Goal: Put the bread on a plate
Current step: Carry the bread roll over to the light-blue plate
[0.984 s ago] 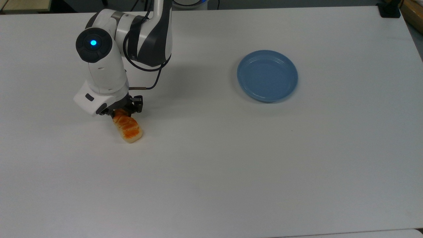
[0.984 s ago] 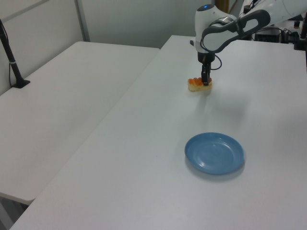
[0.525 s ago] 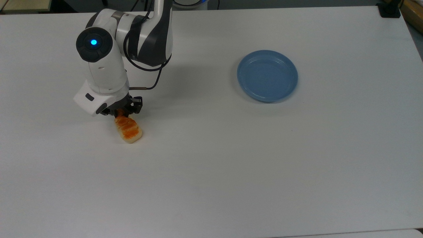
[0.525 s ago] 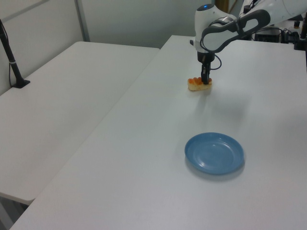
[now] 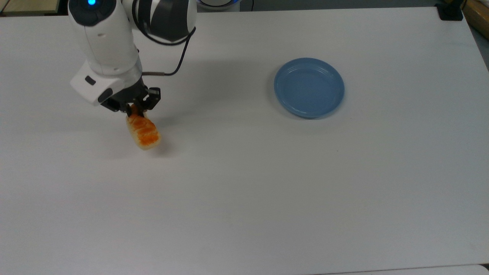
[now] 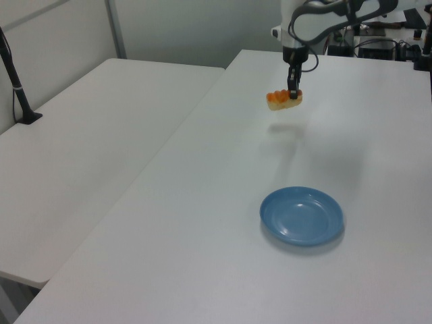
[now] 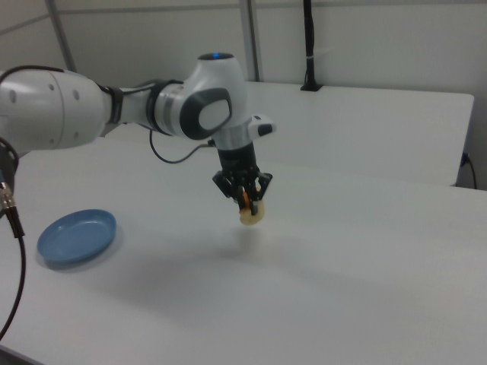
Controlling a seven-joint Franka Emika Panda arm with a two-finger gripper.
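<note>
The bread (image 5: 143, 131), an orange-brown bun with pale sides, hangs in the air above the white table (image 5: 244, 198), its shadow on the surface below. My gripper (image 5: 134, 110) is shut on one end of the bread, and the rest of the loaf sticks out from the fingers. In the left view the bread (image 6: 284, 100) hangs under the gripper (image 6: 293, 94); in the right view the bread (image 7: 252, 214) hangs under the gripper (image 7: 243, 199). The light-blue plate (image 5: 309, 87) lies bare far off at the top view's right, also seen as the plate (image 6: 302, 216) and the plate (image 7: 76, 236).
A second white table (image 6: 81, 155) stands beside this one at the left view's left, with a black post (image 6: 17, 84) on it. A black clamp (image 5: 450, 11) sits at the top view's far right corner.
The gripper has risen with the bread, lifting it off the table. Arm and loaf have shifted toward the top view's upper left. The plate has not moved.
</note>
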